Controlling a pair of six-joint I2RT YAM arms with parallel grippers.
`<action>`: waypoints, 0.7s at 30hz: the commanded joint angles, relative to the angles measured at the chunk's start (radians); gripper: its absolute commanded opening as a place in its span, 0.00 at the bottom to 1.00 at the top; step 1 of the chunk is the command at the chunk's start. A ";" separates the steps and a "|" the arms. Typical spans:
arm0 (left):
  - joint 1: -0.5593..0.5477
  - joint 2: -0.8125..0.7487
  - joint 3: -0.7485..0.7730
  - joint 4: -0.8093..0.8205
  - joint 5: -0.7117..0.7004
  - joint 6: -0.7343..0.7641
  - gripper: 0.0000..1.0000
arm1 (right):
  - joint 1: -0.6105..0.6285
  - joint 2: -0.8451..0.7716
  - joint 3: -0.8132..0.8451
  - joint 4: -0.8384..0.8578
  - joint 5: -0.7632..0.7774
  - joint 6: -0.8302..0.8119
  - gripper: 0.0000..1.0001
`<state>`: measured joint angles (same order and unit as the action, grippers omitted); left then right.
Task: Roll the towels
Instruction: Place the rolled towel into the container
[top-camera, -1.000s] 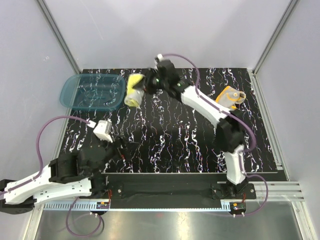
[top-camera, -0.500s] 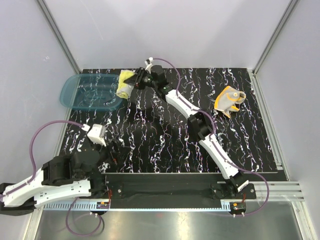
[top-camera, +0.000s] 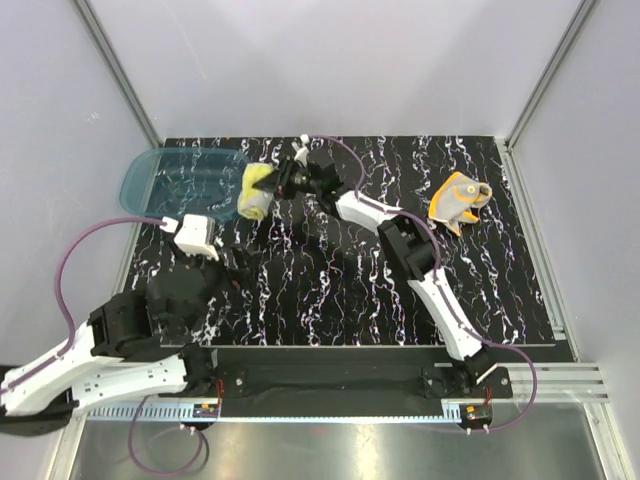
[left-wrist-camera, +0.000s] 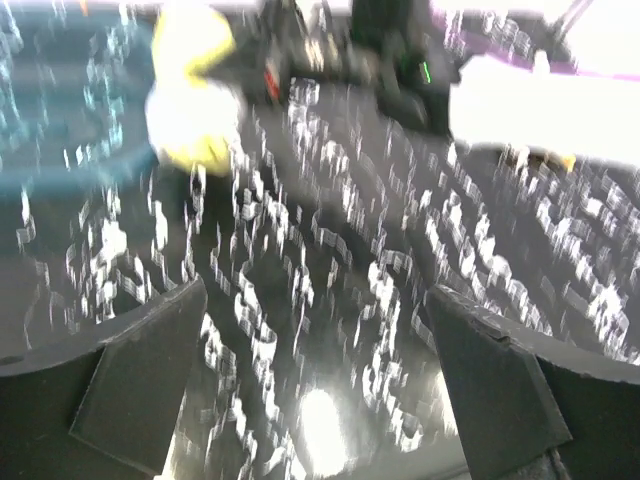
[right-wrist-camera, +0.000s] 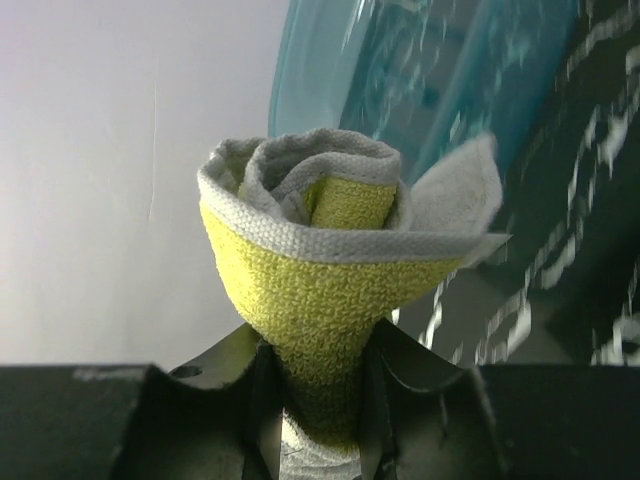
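The pale yellow towel (top-camera: 256, 190) is rolled up and pinched in my right gripper (top-camera: 277, 186), held above the mat beside the basin's right end. In the right wrist view the roll (right-wrist-camera: 330, 270) sticks out between the shut fingers (right-wrist-camera: 262, 410), its grey-beige side coiled at the top. It also shows blurred in the left wrist view (left-wrist-camera: 192, 95). The orange towel (top-camera: 455, 200) lies rolled at the mat's far right. My left gripper (top-camera: 232, 285) is open and empty over the near left of the mat, its fingers (left-wrist-camera: 135, 380) wide apart.
A translucent teal basin (top-camera: 180, 182) sits at the far left of the black marbled mat (top-camera: 330, 290); it shows behind the roll in the right wrist view (right-wrist-camera: 440, 70). White walls with metal rails close in the back and sides.
My right arm swung the yellow roll left towards the basin, then drew back slightly and lower. My left arm shifted and its wrist moved up and a little farther out over the mat.
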<state>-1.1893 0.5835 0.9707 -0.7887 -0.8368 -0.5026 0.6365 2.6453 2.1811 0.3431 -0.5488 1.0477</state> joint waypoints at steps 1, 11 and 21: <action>0.124 0.113 0.092 0.235 0.233 0.219 0.99 | -0.046 -0.307 -0.251 0.185 -0.091 -0.018 0.00; 0.666 0.373 0.076 0.695 1.180 0.087 0.99 | -0.159 -0.845 -0.845 0.333 -0.258 0.049 0.00; 0.723 0.430 -0.052 1.086 1.323 -0.010 0.99 | -0.166 -1.013 -0.957 0.382 -0.290 0.127 0.00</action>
<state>-0.4805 1.0084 0.9279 0.0467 0.3756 -0.4667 0.4694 1.6596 1.2522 0.6456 -0.8070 1.1213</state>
